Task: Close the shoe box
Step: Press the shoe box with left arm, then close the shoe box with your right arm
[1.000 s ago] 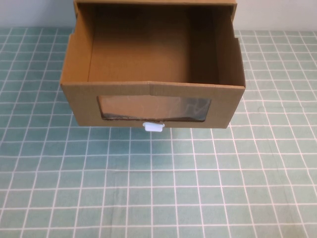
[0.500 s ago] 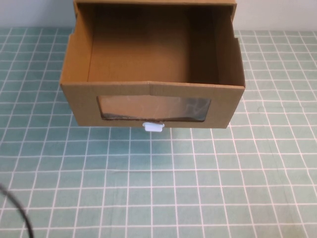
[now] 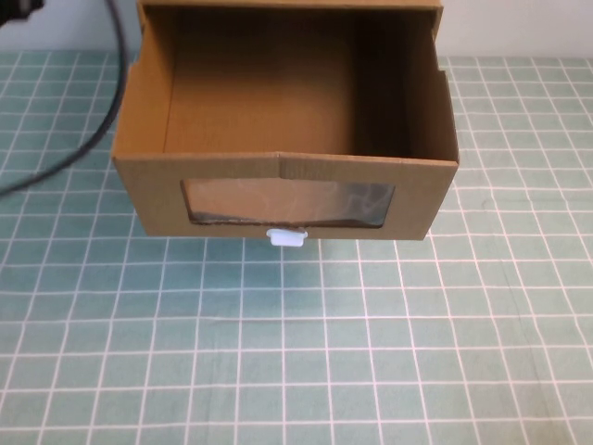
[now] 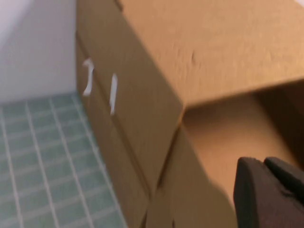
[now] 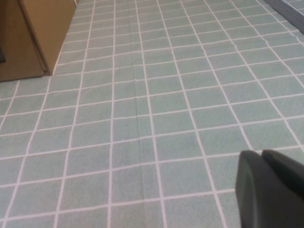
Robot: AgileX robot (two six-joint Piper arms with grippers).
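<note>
The shoe box (image 3: 287, 190) stands at the back middle of the table, its brown cardboard drawer pulled out toward me and empty inside. The drawer front has a wrinkled clear window (image 3: 287, 204) with a small white tab handle (image 3: 285, 237) under it. In the left wrist view my left gripper (image 4: 264, 162) is shut on nothing, close beside the shoe box's outer sleeve (image 4: 213, 42) on its left side. My right gripper (image 5: 262, 154) hangs shut and empty over the tablecloth, with a corner of the shoe box (image 5: 28, 42) far off. Neither pair of fingertips shows in the high view.
A green checked cloth (image 3: 296, 352) covers the table in front of the box. A black cable (image 3: 88, 139) of the left arm curves down at the far left beside the box, from a dark arm part (image 3: 18, 7) in the top left corner.
The left arm's black cable has swung from the lower left corner up to the far left beside the box. The box has not moved.
</note>
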